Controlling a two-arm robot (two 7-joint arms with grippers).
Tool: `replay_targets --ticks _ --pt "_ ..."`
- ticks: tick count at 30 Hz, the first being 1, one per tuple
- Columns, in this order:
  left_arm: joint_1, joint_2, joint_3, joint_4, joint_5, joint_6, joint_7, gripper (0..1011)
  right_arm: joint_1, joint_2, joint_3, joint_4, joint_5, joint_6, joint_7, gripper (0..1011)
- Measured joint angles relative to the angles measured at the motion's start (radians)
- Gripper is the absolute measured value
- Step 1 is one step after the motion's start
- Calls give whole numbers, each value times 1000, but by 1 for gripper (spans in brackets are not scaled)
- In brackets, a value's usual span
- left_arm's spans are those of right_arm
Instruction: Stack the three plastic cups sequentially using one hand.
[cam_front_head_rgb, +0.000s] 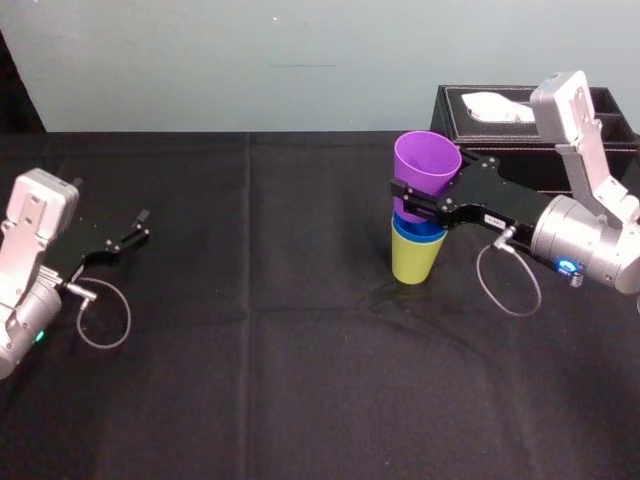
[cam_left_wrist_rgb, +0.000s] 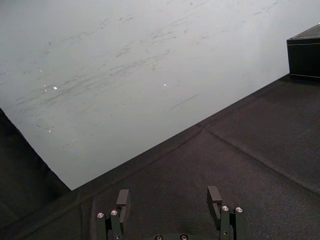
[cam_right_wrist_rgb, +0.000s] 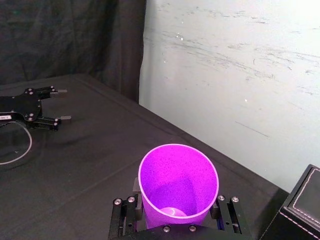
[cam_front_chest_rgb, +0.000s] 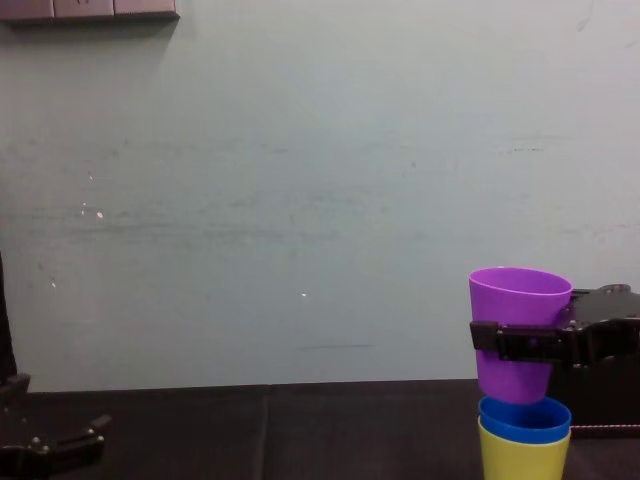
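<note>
1 box behind R gripper holding purple cup; L gripper idle

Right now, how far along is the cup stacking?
Done: the blue cup sits nested in the yellow-green cup on the table. In hand: the right tool grips the purple cup, its base just at the blue cup's mouth, not seated. Still to do: lower it in and release. The left tool rests open at the table's left side.
</note>
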Motion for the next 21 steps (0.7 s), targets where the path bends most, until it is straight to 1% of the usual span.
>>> replay_targets --ticks 21 --pt "0 0 0 0 0 0 0 1011 14 -23 -5 61 -12 -21 -4 729"
